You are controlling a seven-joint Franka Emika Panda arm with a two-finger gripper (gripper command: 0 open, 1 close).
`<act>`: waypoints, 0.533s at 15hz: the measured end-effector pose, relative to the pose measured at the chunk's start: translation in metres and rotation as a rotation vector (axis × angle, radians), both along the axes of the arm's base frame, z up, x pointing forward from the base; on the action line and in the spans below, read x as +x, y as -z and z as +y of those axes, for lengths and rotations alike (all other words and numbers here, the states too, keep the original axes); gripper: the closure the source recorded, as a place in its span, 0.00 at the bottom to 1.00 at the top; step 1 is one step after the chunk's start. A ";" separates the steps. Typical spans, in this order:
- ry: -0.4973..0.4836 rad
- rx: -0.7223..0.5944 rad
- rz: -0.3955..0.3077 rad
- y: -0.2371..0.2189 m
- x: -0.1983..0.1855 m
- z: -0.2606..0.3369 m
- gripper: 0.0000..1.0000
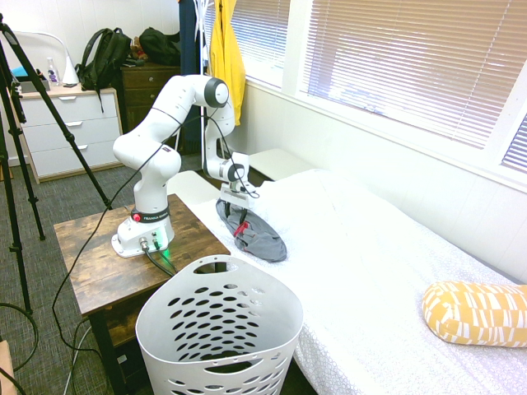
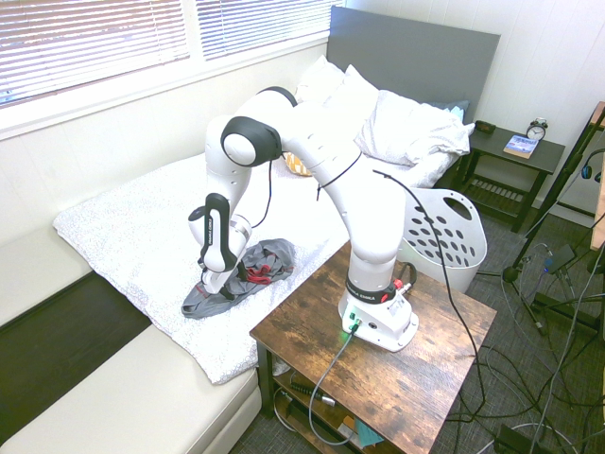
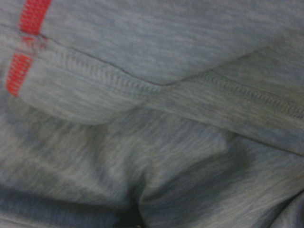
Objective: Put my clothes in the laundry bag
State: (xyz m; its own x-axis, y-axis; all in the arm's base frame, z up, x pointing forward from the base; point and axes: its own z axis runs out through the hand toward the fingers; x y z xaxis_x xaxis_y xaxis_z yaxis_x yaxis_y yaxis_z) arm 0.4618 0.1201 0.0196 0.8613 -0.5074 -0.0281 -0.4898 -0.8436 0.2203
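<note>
White laundry bag (image 1: 218,329) sits beside bed edge (image 1: 329,346).

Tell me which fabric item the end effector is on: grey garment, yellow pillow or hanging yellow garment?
The grey garment with red trim, crumpled at the bed's edge; the end effector is right over it.

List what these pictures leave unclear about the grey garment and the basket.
- Grey garment: whether the gripper touches it; first exterior view, the fingertips show against the garment, but contact is hard to make out.
- Garment's kind: wrist view fills with blurred fabric.
- Laundry basket: bottom cut off by the first exterior view's lower edge; in the second, the arm hides part.
</note>
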 end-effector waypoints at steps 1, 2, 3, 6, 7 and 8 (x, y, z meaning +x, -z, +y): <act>0.000 -0.013 -0.005 0.002 0.001 -0.006 0.00; 0.000 -0.027 -0.012 0.003 0.001 -0.012 1.00; -0.003 -0.037 -0.018 0.003 0.001 -0.015 1.00; -0.010 -0.062 -0.024 0.006 -0.001 -0.021 1.00; -0.005 -0.068 -0.024 0.006 -0.001 -0.025 1.00; 0.001 -0.071 -0.026 0.006 -0.001 -0.029 1.00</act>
State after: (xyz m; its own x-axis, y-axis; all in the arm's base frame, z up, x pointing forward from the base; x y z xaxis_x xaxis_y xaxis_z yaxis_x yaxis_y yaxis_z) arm 0.4603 0.0915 0.0131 0.8610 -0.5078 0.0299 -0.4965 -0.8261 0.2667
